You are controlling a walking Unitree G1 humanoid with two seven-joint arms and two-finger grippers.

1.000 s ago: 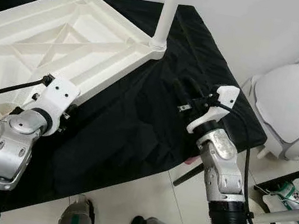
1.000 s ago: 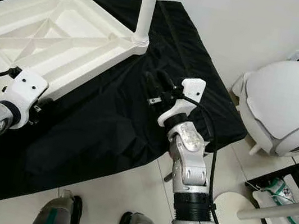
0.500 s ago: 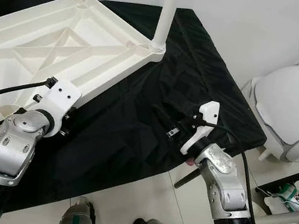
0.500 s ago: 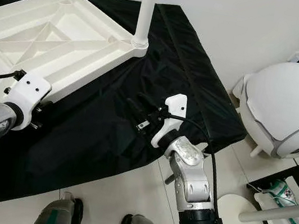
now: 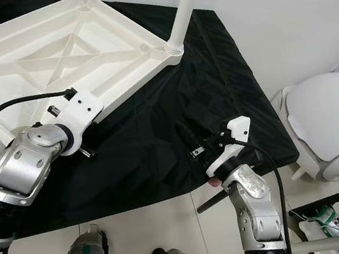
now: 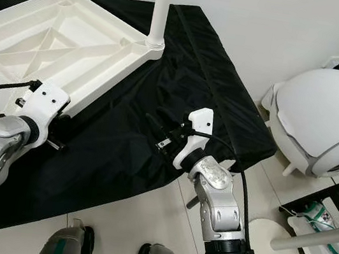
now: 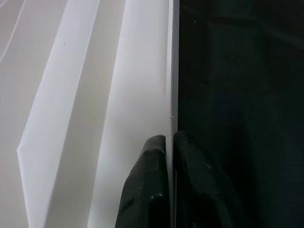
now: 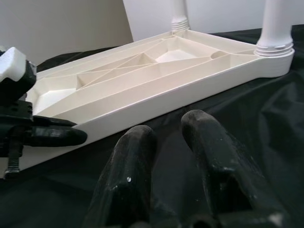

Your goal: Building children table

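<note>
White plastic tabletop (image 5: 71,53) lies upside down on a surface draped in black cloth (image 5: 156,131), ribbed underside facing up. Two white legs (image 5: 182,13) stand screwed into the far corner sockets; the near corners carry none that I can see, so by my reckoning roughly half the leg-fitting is done and the near pair is left, then turning the table upright. No loose leg visible on the cloth.

Left gripper (image 7: 170,156) is at the tabletop's near edge; jaws pinch the thin rim of that edge, one finger on the white inside, the other on the cloth side.

Right gripper (image 6: 159,132) hovers low over bare cloth, well apart from the tabletop, pointing towards its long side. Jaws slightly spread, holding nothing.

White rounded appliance (image 5: 338,121) sits on the floor to the right, clear of the work
</note>
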